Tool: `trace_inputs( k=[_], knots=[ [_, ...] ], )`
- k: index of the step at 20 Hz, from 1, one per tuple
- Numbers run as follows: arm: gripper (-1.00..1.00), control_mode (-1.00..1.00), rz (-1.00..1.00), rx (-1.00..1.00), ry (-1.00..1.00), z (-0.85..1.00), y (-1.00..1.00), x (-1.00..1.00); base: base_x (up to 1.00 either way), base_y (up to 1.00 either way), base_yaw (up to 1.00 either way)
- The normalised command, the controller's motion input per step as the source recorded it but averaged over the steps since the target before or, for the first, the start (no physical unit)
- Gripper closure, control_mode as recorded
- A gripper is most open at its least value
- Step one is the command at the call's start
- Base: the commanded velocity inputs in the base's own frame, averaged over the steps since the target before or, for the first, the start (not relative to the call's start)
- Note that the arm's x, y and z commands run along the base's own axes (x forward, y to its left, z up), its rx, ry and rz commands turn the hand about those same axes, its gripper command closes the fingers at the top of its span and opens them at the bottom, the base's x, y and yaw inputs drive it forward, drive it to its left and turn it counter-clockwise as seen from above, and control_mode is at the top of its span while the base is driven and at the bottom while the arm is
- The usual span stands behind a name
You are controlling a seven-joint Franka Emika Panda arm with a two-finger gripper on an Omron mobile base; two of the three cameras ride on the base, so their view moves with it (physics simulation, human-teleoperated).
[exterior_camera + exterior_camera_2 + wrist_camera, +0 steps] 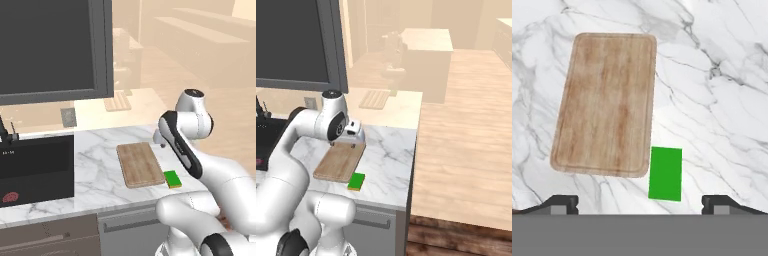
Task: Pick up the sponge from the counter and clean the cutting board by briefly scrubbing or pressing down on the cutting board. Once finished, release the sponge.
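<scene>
White arm folded over at the elbow, wrist bent downward, gripper (pixel 640 202) pointing down, fingers (pixel 562 202) spread wide apart, nothing between them

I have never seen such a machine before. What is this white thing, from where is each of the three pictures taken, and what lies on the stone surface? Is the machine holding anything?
The white thing is a robot arm with dark joints, standing in a computer-drawn kitchen. It ends in a gripper with two fingers.

Two pictures come from cameras on the robot's base, behind the arm: one looks from its left, the other from its right. The third comes from a camera on the hand itself, looking down past the two dark fingertips at the bottom.

On the white marble counter lies a wooden cutting board. Beside one corner of the board lies a small green sponge, flat on the marble.

The gripper holds nothing. Its fingers stand wide apart above the counter, with the sponge lying below between them.
</scene>
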Motion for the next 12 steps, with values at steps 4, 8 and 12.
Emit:
trace_inputs(
  k=[4,8,12],
  knots=[
    [-1.0,-1.0,0.0,0.0,-0.01,-0.53,0.0,-0.02,0.0,0.0,0.0],
    [-1.0,-1.0,0.0,0.0,0.0,-0.33,0.0,0.0,0.0,0.0,0.0],
    [-1.0,-1.0,0.0,0.0,0.0,-0.5,0.0,0.0,0.0,0.0,0.0]
  ],
)
